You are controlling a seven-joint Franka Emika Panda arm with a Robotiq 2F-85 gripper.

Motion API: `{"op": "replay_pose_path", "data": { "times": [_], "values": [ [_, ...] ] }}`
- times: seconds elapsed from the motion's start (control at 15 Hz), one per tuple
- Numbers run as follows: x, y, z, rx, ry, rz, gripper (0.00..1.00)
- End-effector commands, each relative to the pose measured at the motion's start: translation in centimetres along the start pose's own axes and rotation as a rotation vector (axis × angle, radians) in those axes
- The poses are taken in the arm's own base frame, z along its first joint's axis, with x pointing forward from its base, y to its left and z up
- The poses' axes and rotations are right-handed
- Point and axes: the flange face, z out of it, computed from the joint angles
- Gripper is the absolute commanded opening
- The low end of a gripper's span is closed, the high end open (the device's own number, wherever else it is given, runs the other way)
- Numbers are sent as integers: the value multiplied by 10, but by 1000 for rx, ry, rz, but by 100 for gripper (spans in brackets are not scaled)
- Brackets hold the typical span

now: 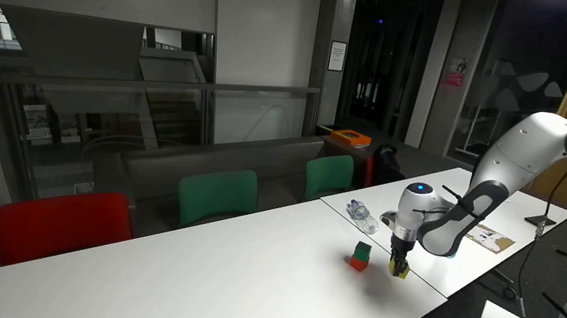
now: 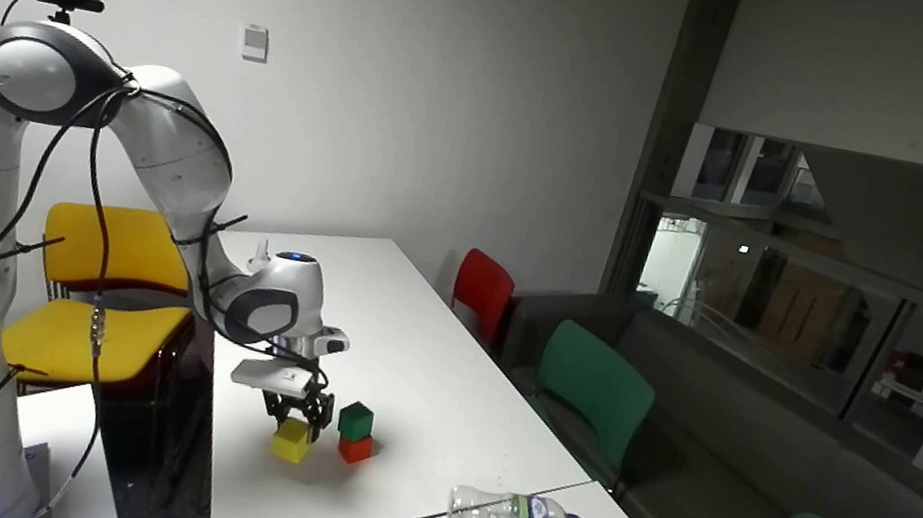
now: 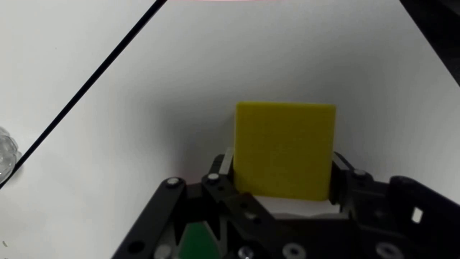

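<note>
In the wrist view a yellow cube (image 3: 284, 151) is gripped between the two black fingers (image 3: 336, 180) of my gripper (image 3: 282, 174), one on each side. The gripper (image 2: 298, 418) points downward in both exterior views, with the yellow cube (image 2: 291, 441) at its tips. The cube hangs above the table. Close beside it, a green cube (image 2: 356, 421) rests on a red cube (image 2: 355, 448), the two forming a small stack. Behind the gripper linkage, part of the green cube (image 3: 198, 242) shows; the red one is mostly hidden there.
A clear plastic bottle (image 2: 492, 516) lies on its side near the dark seam between two white tables (image 1: 224, 277). Further along is a flat brown-and-white piece (image 1: 489, 238). Green chairs (image 1: 218, 197) and a red chair (image 1: 60, 228) line the far edge.
</note>
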Motion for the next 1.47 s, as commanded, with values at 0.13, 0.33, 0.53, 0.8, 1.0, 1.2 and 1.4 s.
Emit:
{"op": "replay_pose_path", "data": {
  "times": [0.13,0.33,0.53,0.8,1.0,1.2,1.4],
  "values": [
    [20,14,-35,-46,43,37,33],
    [32,24,-55,-71,58,43,33],
    [49,33,-70,-82,32,5,33],
    [77,43,-82,-69,-22,-60,33],
    [95,51,-87,-58,-63,-109,33],
    [111,58,-87,-51,-94,-161,33],
    [127,65,-81,-42,-105,-200,33]
  ]
}}
